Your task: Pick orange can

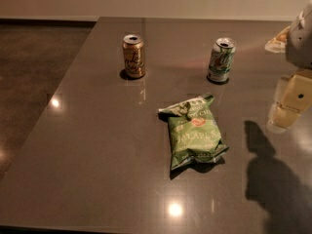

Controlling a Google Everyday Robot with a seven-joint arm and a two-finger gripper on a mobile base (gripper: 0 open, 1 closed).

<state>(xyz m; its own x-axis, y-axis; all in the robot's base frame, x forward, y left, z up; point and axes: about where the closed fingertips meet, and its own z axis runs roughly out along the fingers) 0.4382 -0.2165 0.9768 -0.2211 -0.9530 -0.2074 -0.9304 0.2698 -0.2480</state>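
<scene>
I have the orange can [133, 56] standing upright in the far left part of the bench [92, 160]. It sits a little in from the left edge and short of the far edge, with bare surface all round it. Its long axis is vertical, silver top up.

My pincer [288, 106] hangs over the right edge of the bench, roughly midway between the far and near edges and well apart from everything on it. It is set wide open.

The move turns on this: the can lies to the left of the pincer and farther back, across almost the whole width of the bench. The green-and-white can [222, 60] stands upright toward the far right, much nearer the pincer than the one I want. The green chip bag [195, 135] lies flat near the middle, closer to the near edge.

As I judge it, a straight run to the target would pass between those two, close in front of the green-and-white can. I would travel high and come down only once over the far left.

A pale thing [277, 39] shows at the far right edge, the other finger of my pincer, though the arm hides part of it. I reckon the pick has not begun, and the approach is the step in hand.
</scene>
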